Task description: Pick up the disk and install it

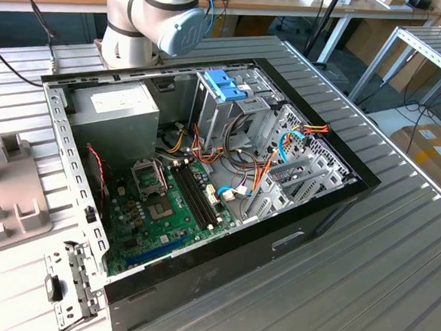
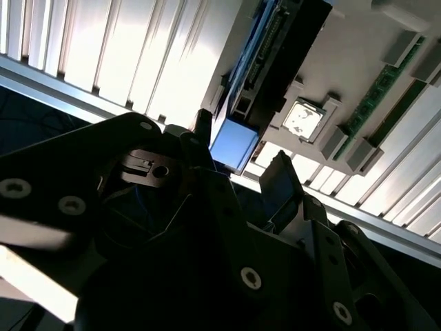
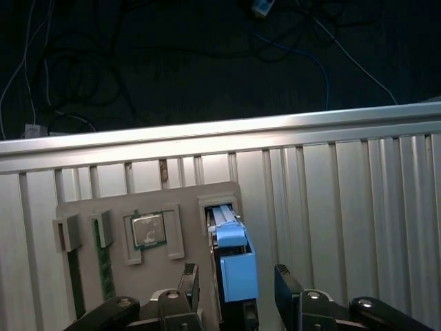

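Disk awaits pick-up: the disk [image 3: 231, 236] is seen standing on edge in a slot of a grey holder [image 3: 180, 200] on the ribbed metal table [image 3: 344, 207]. The gripper [image 3: 238, 279] is held open over it, its two dark fingers [image 3: 191, 286] set on either side of the blue end tab with a narrow gap left on each side. The step in hand is judged to be the grasp. It is best done with the tab kept midway between the fingers, so that both flat plastic faces are met together and the disk is not pushed askew. Any pull is best kept in line with the slot so that nothing binds. In the second wrist view the disk is shown as a flat dark slab edged by a bright blue plastic carrier, with a paler, smooth, squarish tab at its near end. A processor chip [image 3: 148, 229] and memory sticks [image 3: 103, 269] are lodged beside it in the same holder. In the exterior view an open computer case [image 1: 236, 269] is seen on the table.
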Motion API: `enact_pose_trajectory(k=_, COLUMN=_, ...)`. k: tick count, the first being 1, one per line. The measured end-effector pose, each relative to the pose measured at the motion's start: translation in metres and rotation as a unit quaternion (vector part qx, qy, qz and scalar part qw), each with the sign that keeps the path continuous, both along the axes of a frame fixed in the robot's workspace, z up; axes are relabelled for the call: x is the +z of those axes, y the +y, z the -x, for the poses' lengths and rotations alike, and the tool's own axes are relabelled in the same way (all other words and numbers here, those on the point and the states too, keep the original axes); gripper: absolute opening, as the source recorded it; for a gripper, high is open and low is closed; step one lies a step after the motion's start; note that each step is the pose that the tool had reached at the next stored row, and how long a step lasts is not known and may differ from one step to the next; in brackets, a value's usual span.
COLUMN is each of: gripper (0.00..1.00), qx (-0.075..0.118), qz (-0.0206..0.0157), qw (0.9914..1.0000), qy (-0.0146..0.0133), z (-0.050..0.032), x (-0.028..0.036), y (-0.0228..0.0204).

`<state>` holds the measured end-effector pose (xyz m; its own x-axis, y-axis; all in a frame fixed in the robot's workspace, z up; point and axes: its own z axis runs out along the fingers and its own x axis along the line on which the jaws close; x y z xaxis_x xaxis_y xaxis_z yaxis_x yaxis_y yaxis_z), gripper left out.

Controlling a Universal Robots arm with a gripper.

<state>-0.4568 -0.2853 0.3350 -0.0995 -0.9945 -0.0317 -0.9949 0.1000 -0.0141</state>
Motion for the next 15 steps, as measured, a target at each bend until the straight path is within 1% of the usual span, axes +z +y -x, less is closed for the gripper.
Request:
enact_pose_trajectory(k=1, gripper=0.56, qx=0.001, qz=0.0, qw=1.0, qy=0.0, z=0.0001, x=-0.001, y=0.0)
enact_pose_trajectory(k=2, gripper=0.56, qx=0.006, qz=0.0, qw=0.99998, qy=0.0001, z=0.0001, x=-0.0019, y=0.0)
enact_pose_trajectory(k=5, gripper=0.56, qx=0.026, qz=0.0, qw=0.99965, qy=0.0, z=0.0002, x=-0.004, y=0.0001)
enact_pose_trajectory(k=15, gripper=0.56, qx=0.027, qz=0.0, qw=0.99964, qy=0.0, z=-0.0009, x=-0.0199, y=0.0)
